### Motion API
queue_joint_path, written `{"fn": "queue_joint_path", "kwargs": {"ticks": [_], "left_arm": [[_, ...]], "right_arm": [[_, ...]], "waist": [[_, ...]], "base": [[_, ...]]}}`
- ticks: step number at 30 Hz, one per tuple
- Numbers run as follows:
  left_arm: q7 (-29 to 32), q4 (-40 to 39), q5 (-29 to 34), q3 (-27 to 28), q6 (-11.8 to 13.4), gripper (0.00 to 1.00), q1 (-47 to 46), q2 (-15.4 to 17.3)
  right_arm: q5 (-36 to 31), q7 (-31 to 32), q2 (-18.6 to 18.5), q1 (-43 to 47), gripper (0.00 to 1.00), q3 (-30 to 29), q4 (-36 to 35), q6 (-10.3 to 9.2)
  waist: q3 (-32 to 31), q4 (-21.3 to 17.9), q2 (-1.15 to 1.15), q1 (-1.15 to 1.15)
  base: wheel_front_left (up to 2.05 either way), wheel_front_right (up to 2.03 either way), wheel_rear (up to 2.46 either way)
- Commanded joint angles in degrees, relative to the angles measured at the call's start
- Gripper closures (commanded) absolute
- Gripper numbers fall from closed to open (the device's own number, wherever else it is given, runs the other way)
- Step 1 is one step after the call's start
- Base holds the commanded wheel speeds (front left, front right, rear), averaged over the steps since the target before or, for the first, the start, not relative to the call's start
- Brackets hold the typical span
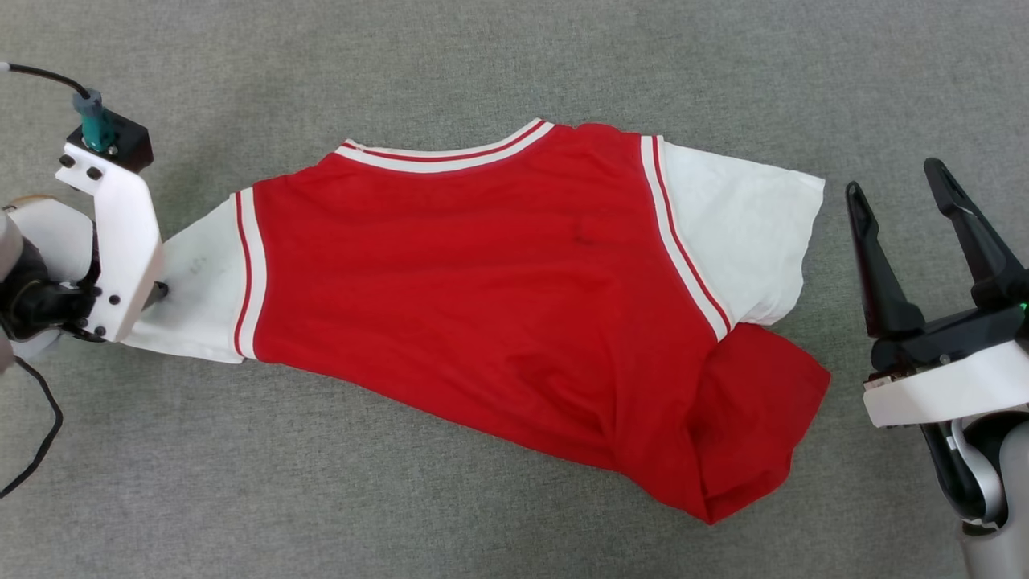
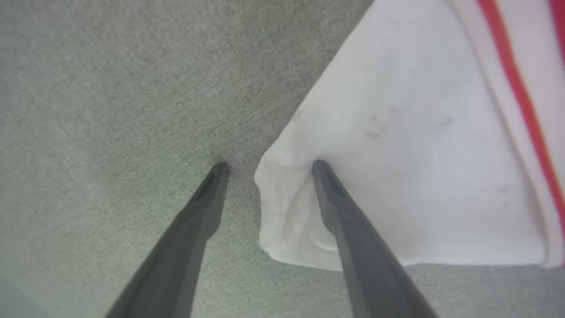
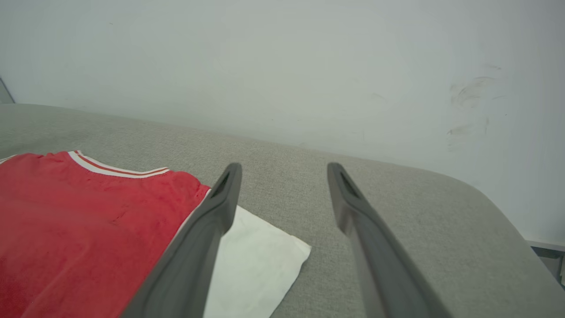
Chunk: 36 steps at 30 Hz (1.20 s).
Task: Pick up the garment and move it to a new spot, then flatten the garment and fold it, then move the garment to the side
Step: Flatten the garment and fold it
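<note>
The garment [image 1: 482, 265], a red T-shirt with white sleeves, lies spread on the grey cloth surface with its striped collar at the top. Its lower right hem is folded over itself. My left gripper [image 1: 159, 291] sits at the tip of the left sleeve, its fingers mostly hidden under the white wrist bracket. In the left wrist view this gripper [image 2: 269, 164] is open: one finger rests on bare grey cloth and the other presses the bunched corner of the white sleeve [image 2: 419, 154]. My right gripper [image 1: 893, 177] stands open and empty, apart from the right sleeve. The right wrist view shows the garment [image 3: 88, 221] at lower left of those fingers [image 3: 284, 168].
The grey cloth surface [image 1: 514, 64] runs all around the shirt. A pale wall [image 3: 309, 66] rises behind it, and the surface's rounded edge [image 3: 507, 207] drops off at the right of the right wrist view. A black cable [image 1: 40, 434] hangs by my left arm.
</note>
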Motion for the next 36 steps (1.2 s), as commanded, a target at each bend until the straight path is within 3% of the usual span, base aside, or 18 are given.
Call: {"fn": "queue_joint_path", "kwargs": {"ticks": [1,7,12,16,21,26,31,36], "left_arm": [[0.16,0.53,0.68,-1.98,-0.23,1.0,3.36,-2.01],[-3.0,-2.08,2.11,-1.17,-0.62,1.0,0.93,-0.84],[-6.08,-5.91,3.15,-0.42,-0.71,1.0,-1.17,0.25],[-7.62,-10.41,3.61,0.15,-0.69,1.0,-2.12,0.63],[-8.1,-14.92,4.55,0.16,-0.17,1.0,-2.91,-0.01],[-8.58,-17.52,5.69,-0.04,0.45,1.0,-3.56,-0.93],[-8.82,-18.5,6.68,0.06,0.5,1.0,-4.68,-1.88],[-9.42,-19.04,7.56,0.35,0.29,1.0,-6.23,-2.83]], "right_arm": [[-0.08,0.17,-0.25,-0.89,0.0,-0.09,0.04,-0.06],[-0.88,3.63,-3.04,-3.4,0.0,-0.58,0.77,-0.06],[-0.74,12.3,-9.6,-7.74,0.0,1.72,1.0,-0.06],[4.01,23.5,-16.28,-12.49,0.0,6.19,-0.04,-0.07],[16.12,43.15,-24.21,-19.77,0.0,12.35,1.75,-0.07],[24.25,59.23,-29.58,-26.32,0.0,18.56,6.31,-0.06],[28.46,67.43,-29.81,-29.8,0.0,20.49,11.56,-0.05],[30.52,71.52,-27.06,-31.61,0.0,19.46,18.18,-0.05]], "waist": [[-0.29,0.08,0.0,0.01],[-3.58,1.27,0.0,0.01],[-6.32,3.19,0.0,0.01],[-7.17,4.93,0.0,0.01],[-6.63,7.19,0.0,0.01],[-4.92,8.95,0.0,0.01],[-2.93,10.39,0.0,0.01],[-0.19,12.23,0.0,0.01]], "base": [[0.0,0.0,0.0],[0.0,0.0,0.0],[0.0,0.0,0.0],[0.0,0.0,0.0],[0.0,0.0,0.0],[0.0,0.0,0.0],[0.0,0.0,0.0],[0.0,0.0,0.0]]}}
